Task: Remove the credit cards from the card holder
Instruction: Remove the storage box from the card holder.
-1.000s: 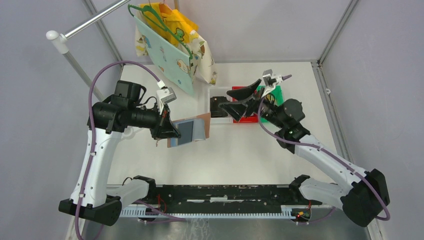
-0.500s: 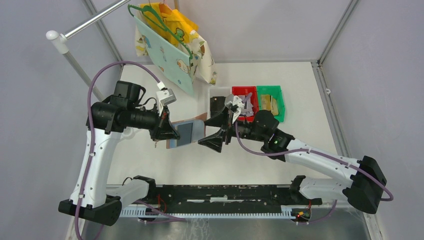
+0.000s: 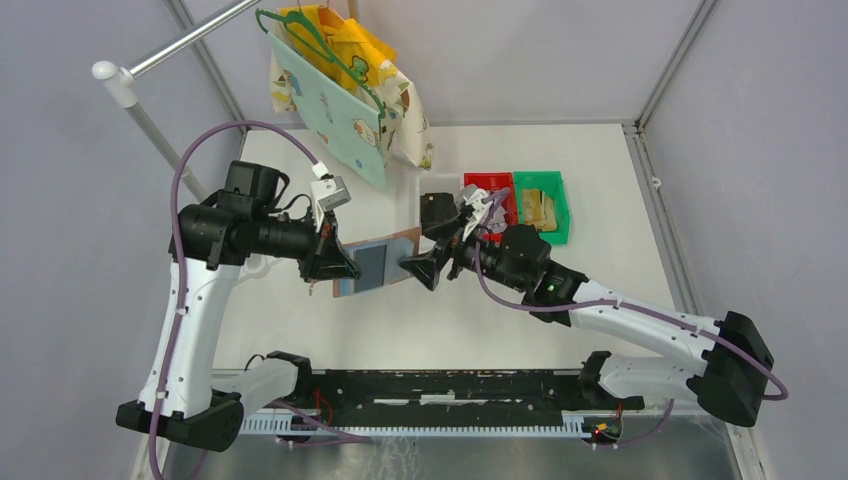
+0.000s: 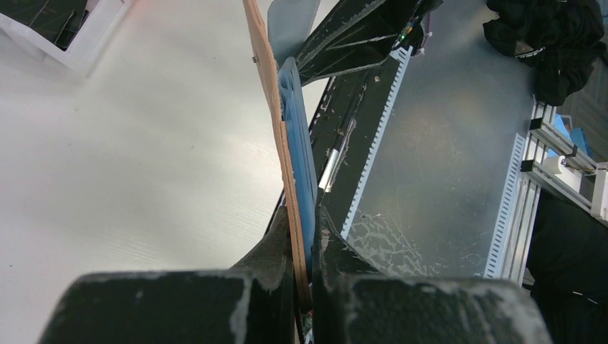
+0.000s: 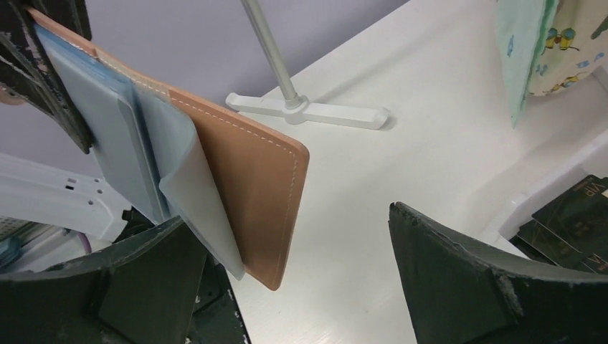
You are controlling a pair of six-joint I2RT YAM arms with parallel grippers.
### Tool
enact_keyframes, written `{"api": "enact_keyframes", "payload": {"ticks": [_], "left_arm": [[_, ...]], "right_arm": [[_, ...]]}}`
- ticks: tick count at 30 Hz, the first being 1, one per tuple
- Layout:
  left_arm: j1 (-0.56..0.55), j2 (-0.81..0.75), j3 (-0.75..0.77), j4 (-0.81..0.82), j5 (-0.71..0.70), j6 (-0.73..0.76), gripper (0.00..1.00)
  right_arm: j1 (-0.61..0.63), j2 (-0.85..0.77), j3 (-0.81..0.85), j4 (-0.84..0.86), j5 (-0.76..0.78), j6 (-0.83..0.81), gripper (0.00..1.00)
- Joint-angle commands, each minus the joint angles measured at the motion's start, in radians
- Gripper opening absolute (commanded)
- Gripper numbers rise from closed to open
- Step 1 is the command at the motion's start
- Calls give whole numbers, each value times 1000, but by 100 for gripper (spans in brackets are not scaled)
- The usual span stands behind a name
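— Pinching anything with the left gripper [image 4: 305,229]?
— Clamping the card holder [image 4: 281,107] edge-on between both fingertips, pressing tight on the salmon outside and the light blue pockets, holding it upright above the table [image 3: 450,320].
— And spreading the right gripper [image 5: 287,251]?
— Gaping wide and gripping nothing. Bracketing the holder's free, stitched end, hanging close to one finger [image 5: 136,279] and well apart from the other finger [image 5: 466,287].
— Showing anything in the pockets?
— Showing a dark grey panel from above, lying between the two grippers. Also letting a pale sheet bow out near the stitched edge; failing to tell whether card or flap.
— Reading any writing?
— Reading "VIP" in gold on one of the black credit cards [image 5: 577,208], lying in the clear bin [image 5: 545,183] just past the wider-set finger.
— Spotting more cards?
— Spotting tan ones [image 3: 540,208] lying in the green bin [image 3: 560,190], behind the right fingers and beside the red bin [image 3: 480,182].
— Making out anything else printed?
— Only cartoon figures on the cloth bags [image 3: 340,100] hanging far beyond the left fingers.
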Motion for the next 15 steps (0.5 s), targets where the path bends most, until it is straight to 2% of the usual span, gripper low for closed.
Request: {"api": "enact_keyframes", "payload": {"ticks": [1,4,7,9,11,15], "left_arm": [[-1,-17,49,6,58,49,2],[-2,-13,57,6,69,46,2],[-1,-12,63,6,76,40,2],[-1,-16,61,6,78,39,2],[-1,-19,57,6,79,39,2],[-2,-22,54,6,84,36,2]], "right_arm": [[-1,-9,-35,228,-123,120,98],[0,23,-75,462,-278,256,98],[-1,44,-94,632,-356,347,90],[1,47,-96,670,-375,367,82],[0,49,-90,656,-375,371,70],[0,56,-87,634,-353,385,32]]}}
